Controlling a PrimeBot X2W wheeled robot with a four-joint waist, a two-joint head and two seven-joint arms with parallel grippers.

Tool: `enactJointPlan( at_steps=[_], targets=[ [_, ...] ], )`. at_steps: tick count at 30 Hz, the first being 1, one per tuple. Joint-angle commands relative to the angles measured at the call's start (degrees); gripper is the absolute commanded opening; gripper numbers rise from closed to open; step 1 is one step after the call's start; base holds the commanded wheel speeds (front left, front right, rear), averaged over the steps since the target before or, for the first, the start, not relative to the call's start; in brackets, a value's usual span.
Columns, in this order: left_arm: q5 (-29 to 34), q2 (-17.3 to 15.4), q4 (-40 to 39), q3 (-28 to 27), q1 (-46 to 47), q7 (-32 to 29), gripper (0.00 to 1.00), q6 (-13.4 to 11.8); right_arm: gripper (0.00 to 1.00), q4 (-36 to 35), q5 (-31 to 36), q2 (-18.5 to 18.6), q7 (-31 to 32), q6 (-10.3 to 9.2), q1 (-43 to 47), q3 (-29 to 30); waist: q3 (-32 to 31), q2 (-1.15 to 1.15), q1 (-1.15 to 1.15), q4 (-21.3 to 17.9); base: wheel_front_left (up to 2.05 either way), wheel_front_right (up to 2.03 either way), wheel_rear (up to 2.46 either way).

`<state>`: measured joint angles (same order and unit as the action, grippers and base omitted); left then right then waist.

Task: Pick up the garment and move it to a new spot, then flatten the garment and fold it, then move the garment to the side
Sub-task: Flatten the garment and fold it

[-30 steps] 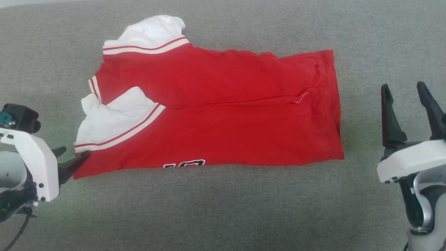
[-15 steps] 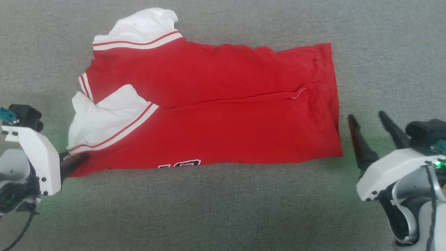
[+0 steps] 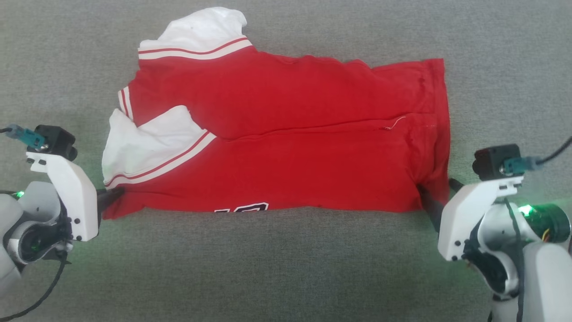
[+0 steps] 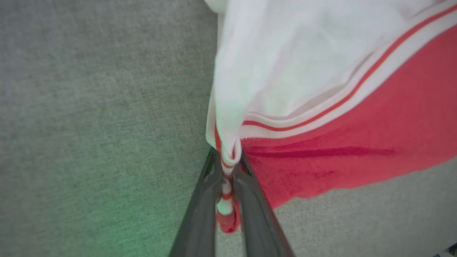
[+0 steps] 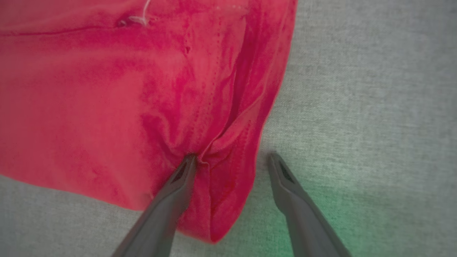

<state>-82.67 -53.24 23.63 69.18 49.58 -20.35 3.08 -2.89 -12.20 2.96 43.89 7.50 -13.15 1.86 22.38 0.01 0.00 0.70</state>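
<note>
The garment (image 3: 286, 152) lies folded lengthwise on the grey surface, its red body to the right and white striped sleeves to the left. Black-and-white lettering (image 3: 241, 208) peeks out at its near edge. My left gripper (image 3: 114, 195) is at the near-left corner. In the left wrist view this gripper (image 4: 226, 157) is shut on a pinch of the garment's (image 4: 357, 142) striped edge. My right gripper (image 3: 440, 192) stands open astride the near-right corner. In the right wrist view, one fingertip (image 5: 189, 160) presses into the red cloth (image 5: 107, 89) and the other rests on the grey surface.
A grey woven cloth surface (image 3: 286, 268) stretches out all around the garment, with wide bare room in front of it and to both sides. Cables (image 3: 554, 154) trail from the wrist cameras.
My left gripper has closed on the garment's near-left corner. My right arm has swung in and down until its open fingers straddle the near-right corner. The head camera has shifted slightly.
</note>
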Motion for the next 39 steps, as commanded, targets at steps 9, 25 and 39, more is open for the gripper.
enactJointPlan(
  at_steps=[9, 25, 39],
  targets=[
    [0.0, 4.55, 1.93, 2.63, -3.09, -1.1, 0.0, 1.49, 0.0, 3.35, 3.02, -0.32, 11.25, 0.14, -2.17, -2.2, -0.72, -0.01, 0.0, 1.41, 0.0, 0.0, 0.0],
    [-1.23, -4.1, -7.1, 0.38, -3.03, -1.65, 0.0, -3.27, 0.0, -11.02, 0.33, 4.02, 24.04, -0.04, -0.06, -0.08, -3.55, -0.01, 0.0, 3.0, 0.0, 0.0, 0.0],
    [-1.54, -8.43, -17.55, 1.4, -8.2, -0.34, 0.0, -9.34, 0.0, -16.7, -0.5, 4.27, 29.37, -0.05, 8.44, 3.43, -3.86, -0.01, 0.0, 3.81, 0.0, 0.0, 0.0]
  ],
)
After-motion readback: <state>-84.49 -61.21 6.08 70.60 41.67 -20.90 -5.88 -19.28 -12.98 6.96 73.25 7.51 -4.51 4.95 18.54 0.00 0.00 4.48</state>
